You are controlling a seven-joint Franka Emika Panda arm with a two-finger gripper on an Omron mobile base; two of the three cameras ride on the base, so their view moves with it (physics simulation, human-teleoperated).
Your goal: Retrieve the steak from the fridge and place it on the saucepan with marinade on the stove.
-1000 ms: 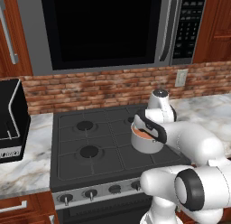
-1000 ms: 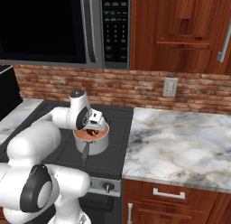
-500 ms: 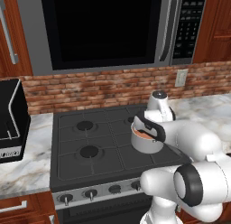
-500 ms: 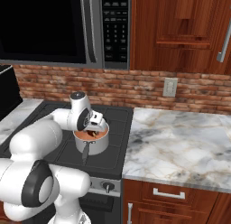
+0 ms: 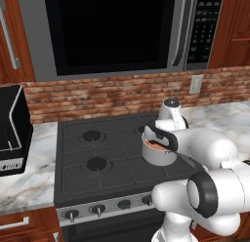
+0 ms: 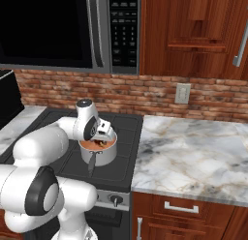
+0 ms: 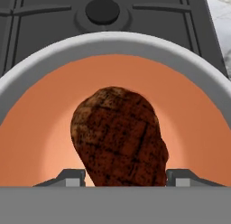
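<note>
Hand view: steak (image 7: 119, 136) sits between the two fingertips (image 7: 71, 177), which flank its lower sides, jaws part closed around it, looks gripped. Past the fingers, orange-pink marinade (image 7: 45, 123) fills the saucepan (image 7: 27, 78); steak hangs inside its rim. Beyond the rim, a stove (image 7: 45, 24) burner. Base views: gripper (image 5: 160, 141) right over the saucepan on the stove's right side.

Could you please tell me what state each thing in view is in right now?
steak: between the gripper's fingertips, over the marinade inside the saucepan.
saucepan: upright on the stove's front right burner.
marinade: smooth orange-pink pool in the saucepan.
gripper: partly open, one fingertip on each side of the steak.
stove: no flames.
microwave: door closed.
</note>
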